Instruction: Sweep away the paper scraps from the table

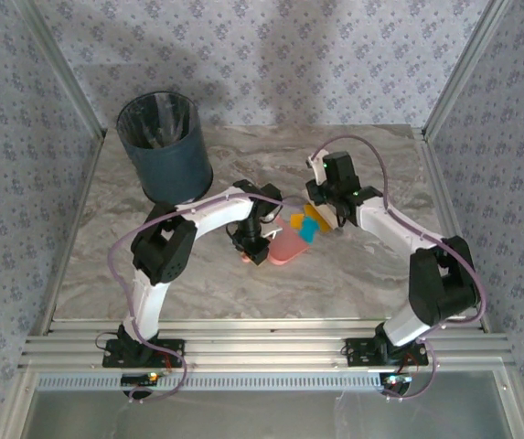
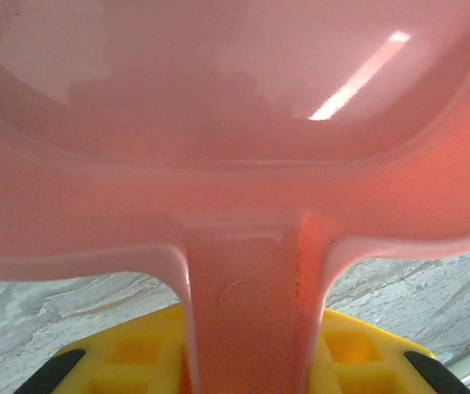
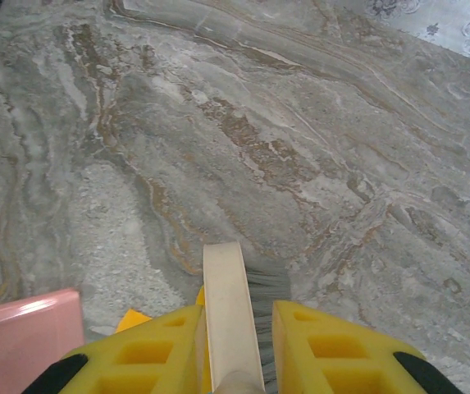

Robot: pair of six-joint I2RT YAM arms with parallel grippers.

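Top: one pink dustpan [image 1: 284, 247] mid-table [image 1: 243, 293], mouth at the paper scraps [image 1: 307, 227]. I count about three: one teal, two yellow. One bin [image 1: 164, 146] back left.
Left wrist: your left claw [image 2: 247, 361] pinches its handle, bracing it.
Right wrist: right claw [image 3: 233, 345] clamps one brush [image 3: 228, 287], bristles down for sweeping.

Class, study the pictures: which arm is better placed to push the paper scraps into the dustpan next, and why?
Right. The right tool is shut on the brush, beside the scraps; the left tool only holds the dustpan.
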